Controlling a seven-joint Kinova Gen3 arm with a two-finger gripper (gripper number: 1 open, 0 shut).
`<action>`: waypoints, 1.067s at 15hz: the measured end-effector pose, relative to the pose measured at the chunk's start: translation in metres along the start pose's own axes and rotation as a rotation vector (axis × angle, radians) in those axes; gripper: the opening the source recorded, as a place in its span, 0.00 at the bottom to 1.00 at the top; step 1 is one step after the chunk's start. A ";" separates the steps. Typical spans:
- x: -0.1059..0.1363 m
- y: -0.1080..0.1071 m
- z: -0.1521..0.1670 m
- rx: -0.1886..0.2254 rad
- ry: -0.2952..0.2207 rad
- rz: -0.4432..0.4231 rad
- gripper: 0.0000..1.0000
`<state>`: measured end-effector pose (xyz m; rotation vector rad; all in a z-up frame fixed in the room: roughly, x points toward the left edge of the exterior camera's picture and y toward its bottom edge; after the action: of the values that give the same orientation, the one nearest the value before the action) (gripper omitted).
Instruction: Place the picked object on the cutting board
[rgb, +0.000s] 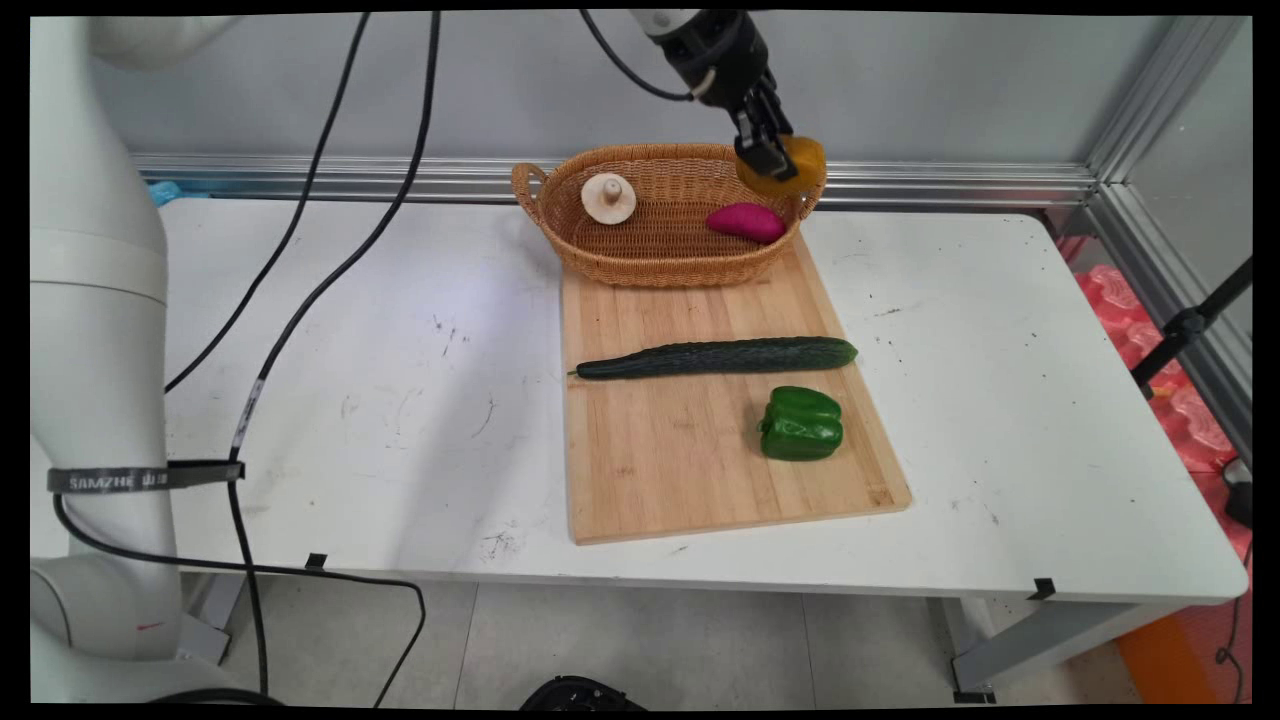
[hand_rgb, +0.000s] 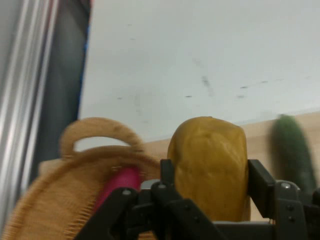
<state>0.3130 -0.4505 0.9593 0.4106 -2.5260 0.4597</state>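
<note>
At the top centre of the frame the gripper is clamped on a yellow-brown potato above the right rim of the wicker basket, which holds a mushroom and a magenta sweet potato, while a cucumber and green bell pepper lie on the cutting board below.

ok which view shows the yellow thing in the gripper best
The hand view: the yellow potato-like thing fills the centre, clamped between both fingers. The main view shows it small, partly behind the gripper, over the basket's right end.
</note>
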 end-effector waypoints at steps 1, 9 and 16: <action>0.001 0.009 -0.003 -0.006 -0.002 -0.008 0.00; -0.030 0.101 -0.025 -0.039 -0.064 -0.069 0.00; -0.077 0.156 -0.017 -0.040 -0.107 -0.071 0.00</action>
<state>0.3244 -0.2891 0.8936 0.5212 -2.6090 0.3685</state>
